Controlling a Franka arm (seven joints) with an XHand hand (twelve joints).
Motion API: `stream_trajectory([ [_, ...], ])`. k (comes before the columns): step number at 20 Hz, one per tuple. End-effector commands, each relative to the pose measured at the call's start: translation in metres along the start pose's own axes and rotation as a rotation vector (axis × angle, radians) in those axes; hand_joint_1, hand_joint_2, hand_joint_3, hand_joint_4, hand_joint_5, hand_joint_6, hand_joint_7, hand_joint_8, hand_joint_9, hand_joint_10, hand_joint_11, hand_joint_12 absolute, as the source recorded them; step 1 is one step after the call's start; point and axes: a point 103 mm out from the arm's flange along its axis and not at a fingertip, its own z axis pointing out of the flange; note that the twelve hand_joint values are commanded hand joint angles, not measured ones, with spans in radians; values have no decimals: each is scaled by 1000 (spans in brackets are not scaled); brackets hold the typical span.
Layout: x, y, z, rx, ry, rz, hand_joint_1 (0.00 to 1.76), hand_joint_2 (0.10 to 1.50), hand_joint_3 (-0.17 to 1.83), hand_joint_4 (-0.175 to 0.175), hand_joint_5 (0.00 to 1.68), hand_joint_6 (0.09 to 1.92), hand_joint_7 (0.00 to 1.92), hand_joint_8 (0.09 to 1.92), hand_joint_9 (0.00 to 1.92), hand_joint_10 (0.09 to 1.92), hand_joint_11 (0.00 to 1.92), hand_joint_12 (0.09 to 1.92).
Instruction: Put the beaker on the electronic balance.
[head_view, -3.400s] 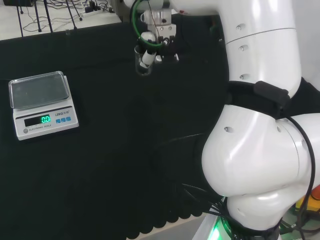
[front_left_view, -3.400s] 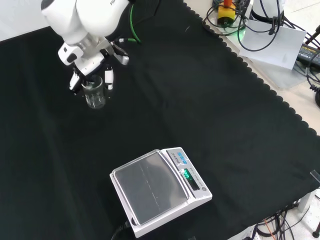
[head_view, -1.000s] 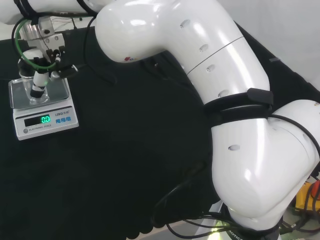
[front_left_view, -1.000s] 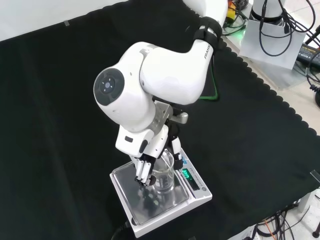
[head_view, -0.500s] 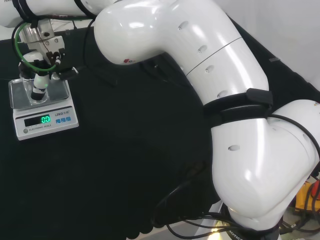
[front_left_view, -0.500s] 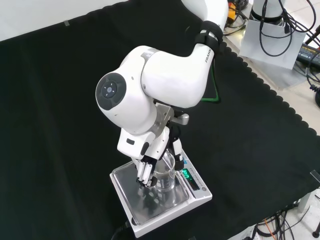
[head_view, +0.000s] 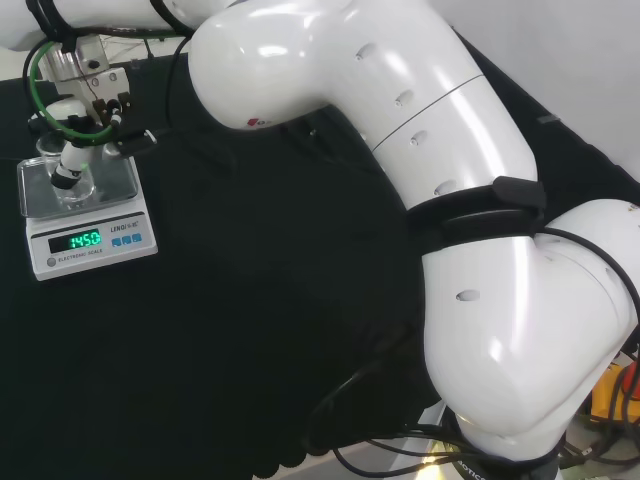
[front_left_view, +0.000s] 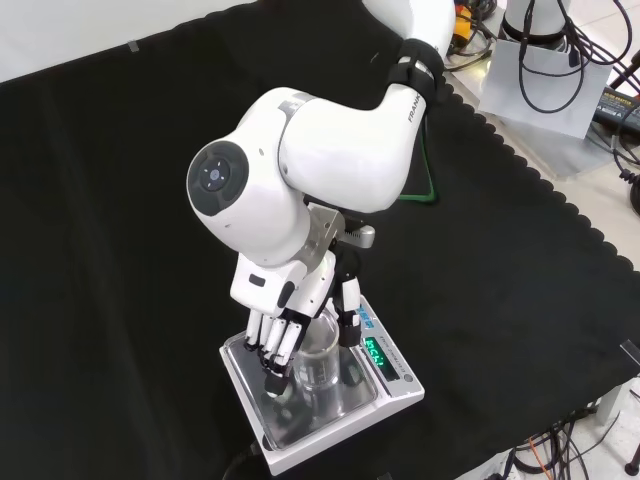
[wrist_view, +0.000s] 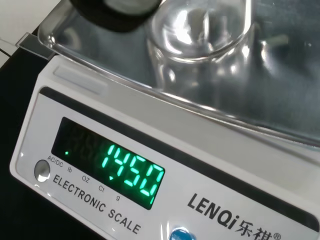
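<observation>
The beaker is standing upright on the pan of the electronic balance, so the main job looks pretty much done. What's left, I'd guess, is lifting the hand away without knocking it. In the front view the fingers hang fairly straight, spread beside the glass rather than wrapped round it, so it seems let go. The wrist view shows the glass base sitting on the pan and the lit display, which the front view also gives you. The head view has the hand over the pan.
</observation>
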Motion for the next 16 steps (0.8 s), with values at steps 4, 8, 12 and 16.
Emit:
stream_trajectory([
  [4,-8,-15,-21,-81,28,-20,721,800,-157,66,0,87,0,519,91,935,2,1515],
  [8,-14,-22,-36,-110,24,-11,710,787,-145,73,0,87,0,453,63,939,0,1492],
  [12,-25,-35,-55,-136,13,10,708,785,-142,76,0,87,0,445,59,939,0,1487],
  [16,-40,-51,-67,-146,-2,31,708,784,-139,77,0,87,0,442,57,940,0,1484],
])
